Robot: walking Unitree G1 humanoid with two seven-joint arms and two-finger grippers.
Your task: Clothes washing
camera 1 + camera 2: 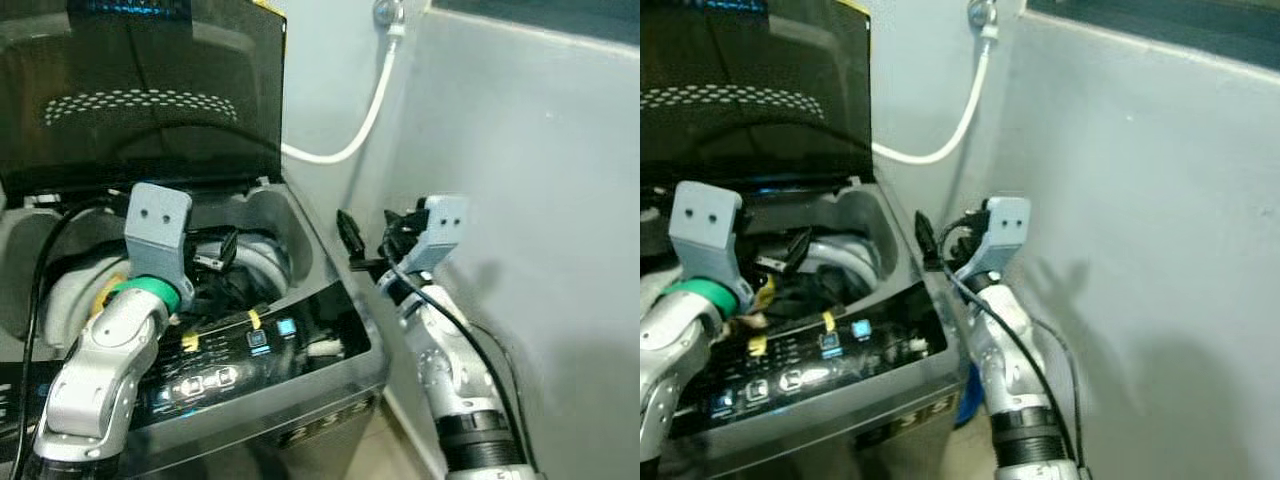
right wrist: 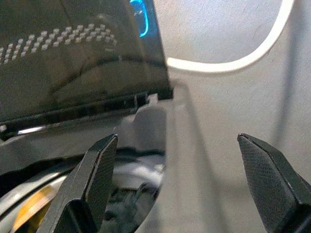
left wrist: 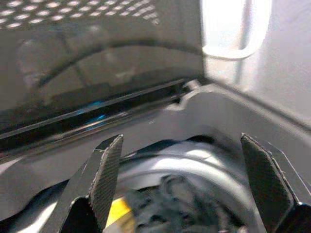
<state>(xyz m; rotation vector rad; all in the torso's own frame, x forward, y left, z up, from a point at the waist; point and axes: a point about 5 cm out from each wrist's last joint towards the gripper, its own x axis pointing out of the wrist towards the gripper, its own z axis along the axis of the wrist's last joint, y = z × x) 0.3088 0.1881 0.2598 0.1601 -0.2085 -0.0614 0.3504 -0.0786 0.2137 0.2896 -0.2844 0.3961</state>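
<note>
A grey top-loading washing machine (image 1: 305, 235) stands with its dark lid (image 1: 140, 90) raised. Dark clothes (image 3: 180, 194) lie in the drum, with a bit of yellow beside them. My left gripper (image 3: 181, 145) hangs open over the drum opening, holding nothing; in the left eye view it is just past the grey wrist mount (image 1: 215, 255). My right gripper (image 1: 370, 235) is raised beside the machine's right rim, open and empty. Through its fingers (image 2: 99, 170) I see the rim's corner and some dark cloth (image 2: 129, 204) inside.
The lit control panel (image 1: 220, 365) runs along the machine's front edge. A white hose (image 1: 360, 120) curves from a wall tap (image 1: 388, 12) down behind the lid. A grey wall (image 1: 540, 200) closes in the right side, leaving a narrow gap beside the machine.
</note>
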